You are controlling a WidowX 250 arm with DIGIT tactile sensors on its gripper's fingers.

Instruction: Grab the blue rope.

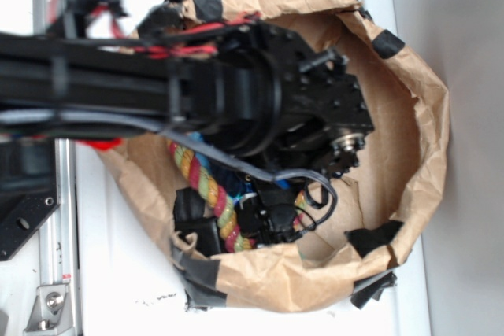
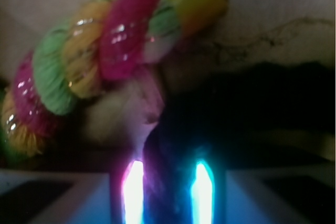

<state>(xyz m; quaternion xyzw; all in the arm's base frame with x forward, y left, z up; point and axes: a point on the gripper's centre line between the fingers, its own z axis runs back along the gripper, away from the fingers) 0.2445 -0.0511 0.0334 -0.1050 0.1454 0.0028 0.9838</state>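
Down inside the brown paper bag (image 1: 409, 76) we see our arm (image 1: 236, 76) reaching, its black body covering most of the opening in the exterior view. Our gripper (image 1: 276, 214) sits low in the bag, right beside the multicoloured rope (image 1: 211, 190), whose red, yellow and green twists run along the left of the black fingers. Only slivers of the blue rope (image 1: 228, 169) show in that view, a dark blue patch between the multicoloured rope and the arm, mostly hidden.

From the wrist view, we look between our two fingers (image 2: 134, 192), which glow at the bottom edge with a gap between them. A dark navy mass, the blue rope (image 2: 170, 171), fills that gap and rises away from the camera. Whether the fingers are actually pressing on it we cannot tell; the picture is blurred and dark there. The multicoloured rope (image 2: 100, 51) curves across the upper left, farther from the camera than the fingers and not between them. Pale bag paper lies behind both ropes.
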